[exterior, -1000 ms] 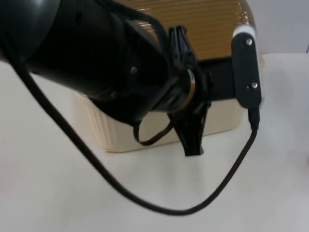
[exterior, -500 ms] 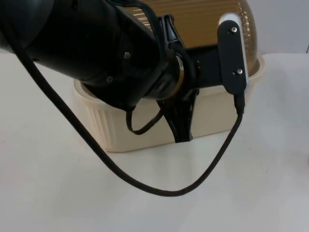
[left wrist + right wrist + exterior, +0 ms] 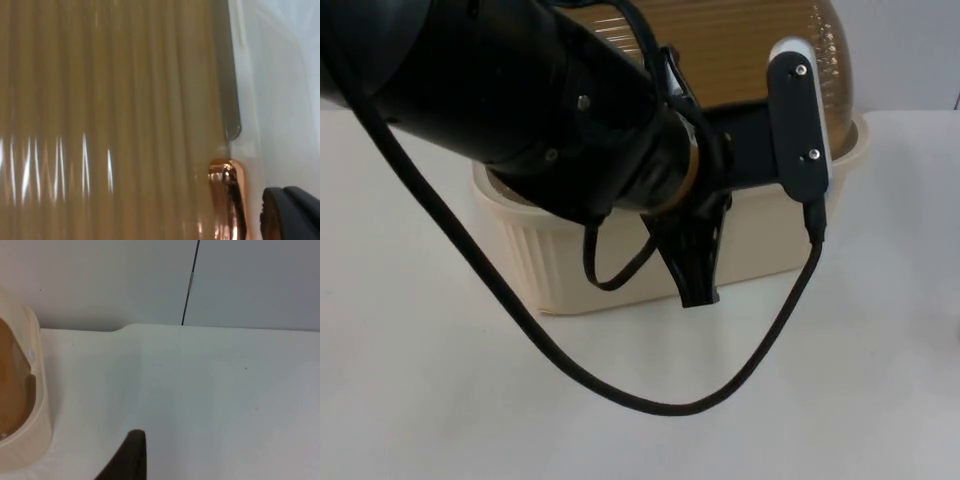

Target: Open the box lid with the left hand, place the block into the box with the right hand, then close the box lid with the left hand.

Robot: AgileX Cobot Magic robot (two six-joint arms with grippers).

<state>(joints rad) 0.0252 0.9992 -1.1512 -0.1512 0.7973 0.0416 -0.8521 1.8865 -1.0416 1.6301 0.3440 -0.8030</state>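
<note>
— Fingers of the left gripper [image 3: 695, 270]: open or closed?
— Cannot tell; they hang over the cream box's [image 3: 560, 270] front wall, amber ribbed lid [image 3: 740, 50] closed.
— And the right gripper?
— Its fingers' [image 3: 131, 455] state cannot be told either; they hover over bare tabletop [image 3: 200, 390] beside the box.

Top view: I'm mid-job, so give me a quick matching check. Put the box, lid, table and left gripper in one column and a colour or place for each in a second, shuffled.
Things:
1. box
2. lid
3. table
4. left gripper

Descriptions:
a. white
b. amber, ribbed
c. cream
d. black, in front of the box's front wall

Pairs: 1-c, 2-b, 3-a, 4-d
</note>
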